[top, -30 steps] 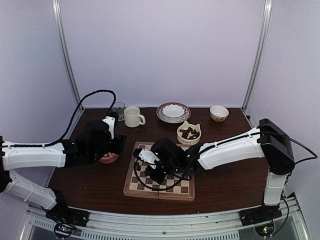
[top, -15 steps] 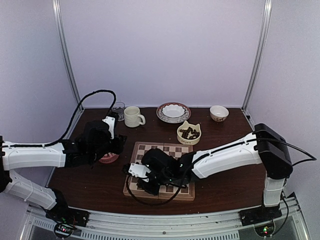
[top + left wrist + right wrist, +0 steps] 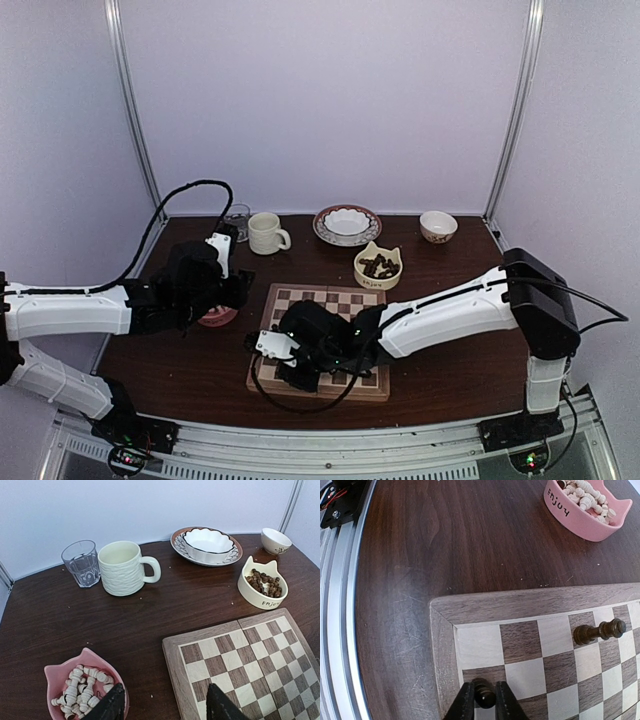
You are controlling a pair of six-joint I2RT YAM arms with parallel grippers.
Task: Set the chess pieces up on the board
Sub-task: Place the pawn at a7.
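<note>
Top external view: I am reaching my right gripper (image 3: 292, 372) over to the near-left corner of the board (image 3: 340, 298), and my forearm is covering much of the near half. My left gripper (image 3: 235, 295) is hovering just off the board's left edge, beside the pink bowl (image 3: 216, 318). The cream bowl (image 3: 378, 268) of dark spares is sitting just beyond the board's far edge. Left wrist view: my left fingers (image 3: 112, 707) are standing well apart with nothing between them. The board's far-left corner is lying above and between them. Right wrist view: my right fingers (image 3: 465, 702) are opening on either side of one dark piece (image 3: 484, 696), so I am releasing it. It is showing me its rounded top, so I judge its long axis to be upright, in line with my fingers. It is standing on the board's outermost column, one square in from the corner. A second dark piece (image 3: 597, 631) is resting further along the board; whether it is standing or lying I cannot tell. My right arm is plainly the nearer, and the target square is lying straight beneath the piece.
</note>
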